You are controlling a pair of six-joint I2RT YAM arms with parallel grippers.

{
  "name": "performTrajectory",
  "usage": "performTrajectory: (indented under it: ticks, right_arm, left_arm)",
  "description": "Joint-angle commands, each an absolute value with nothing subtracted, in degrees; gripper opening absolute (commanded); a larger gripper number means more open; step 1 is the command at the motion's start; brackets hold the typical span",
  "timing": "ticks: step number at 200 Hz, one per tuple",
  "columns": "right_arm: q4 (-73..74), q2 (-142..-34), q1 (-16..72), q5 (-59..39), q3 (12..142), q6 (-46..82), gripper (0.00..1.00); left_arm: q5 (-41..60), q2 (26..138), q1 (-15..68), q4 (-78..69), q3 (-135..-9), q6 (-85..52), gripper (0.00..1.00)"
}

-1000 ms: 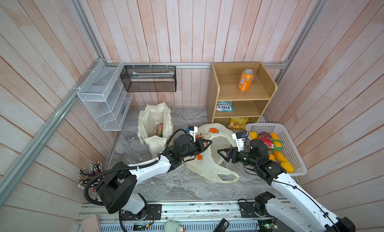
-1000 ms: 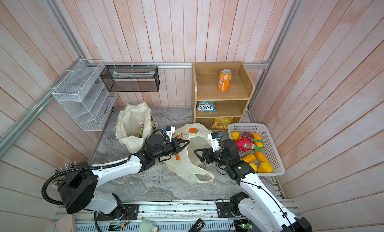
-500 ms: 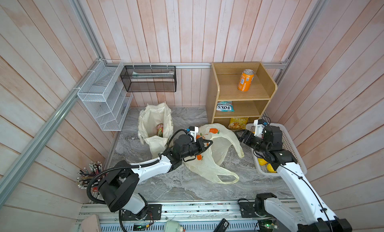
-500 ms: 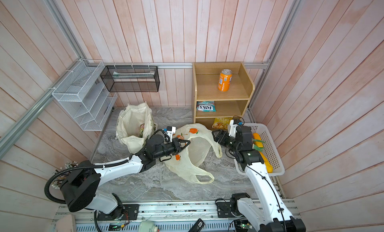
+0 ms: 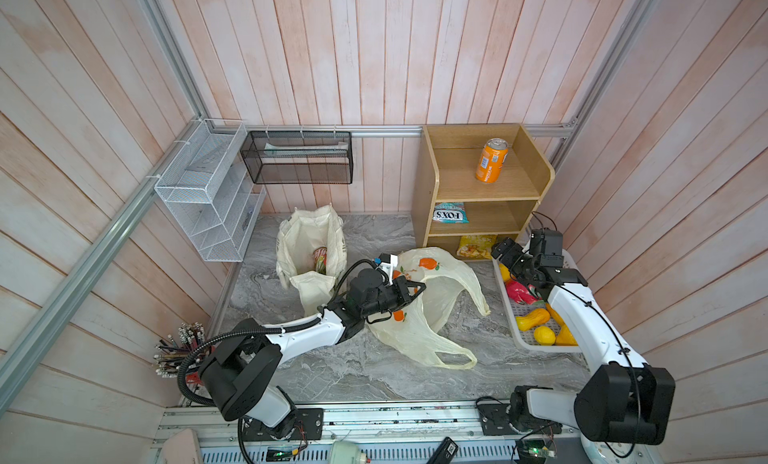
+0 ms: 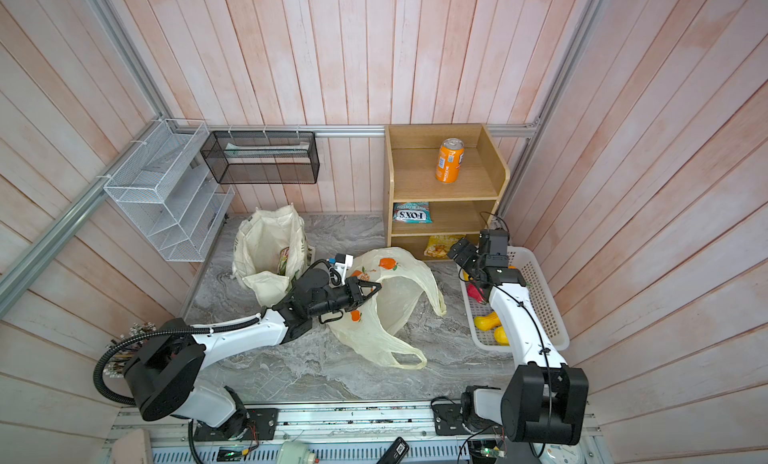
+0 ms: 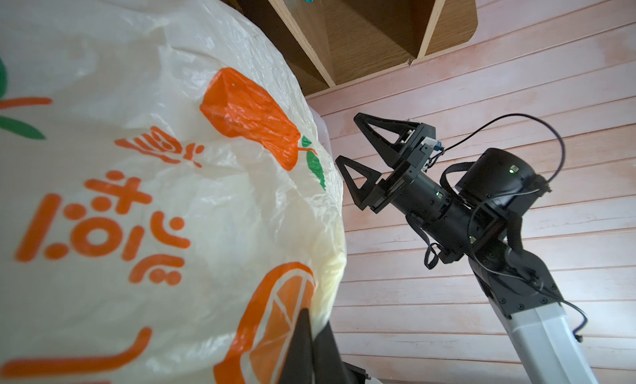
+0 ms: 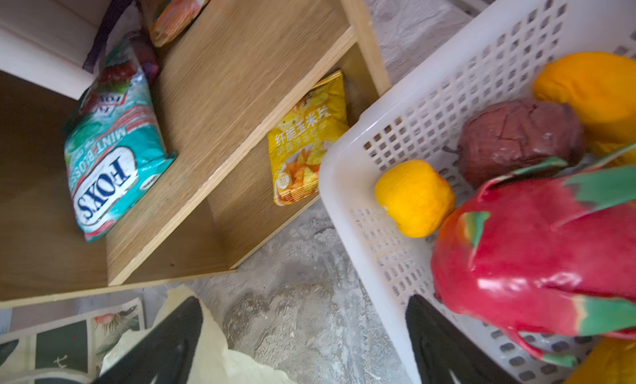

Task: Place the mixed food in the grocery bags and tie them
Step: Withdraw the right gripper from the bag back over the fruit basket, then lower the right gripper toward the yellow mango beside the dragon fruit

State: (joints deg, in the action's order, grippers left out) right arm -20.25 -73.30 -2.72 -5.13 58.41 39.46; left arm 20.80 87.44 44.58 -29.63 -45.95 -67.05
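Grey marbled tabletop (image 5: pixel 357 370), pink plank walls (image 5: pixel 374 66). My left gripper (image 5: pixel 409 293) is pinched shut on the rim of the plastic bag (image 5: pixel 440 299), mid-table. My right gripper (image 5: pixel 503 253), jaws wide apart, hovers over a corner of the white basket (image 5: pixel 536 346), above the toy fruits (image 8: pixel 414 198).

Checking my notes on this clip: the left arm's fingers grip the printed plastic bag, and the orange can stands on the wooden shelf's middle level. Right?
Not quite: the orange can stands on the wooden shelf's top level, as both top views show; the middle level holds a mint packet. The left gripper does grip the printed plastic bag.
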Motion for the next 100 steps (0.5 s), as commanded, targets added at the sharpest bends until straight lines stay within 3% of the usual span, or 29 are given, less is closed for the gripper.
performTrajectory:
  ticks: [1,51,100]
  right_arm:
    - [-20.98,-71.83,-5.7,-7.11,57.17,39.22,0.93]
    - [-31.08,-65.68,-16.05,1.56,54.6,37.36,0.92]
    - [-39.0,-69.44,-27.59,4.25,55.49,35.15,0.95]
  left_arm:
    - [21.62,88.24,44.22,-29.58,-47.46,-65.52,0.0]
    - [22.54,88.67,44.28,-30.74,-47.57,-65.12,0.0]
    - [25.2,91.99,44.23,-34.47,-48.07,-66.63,0.0]
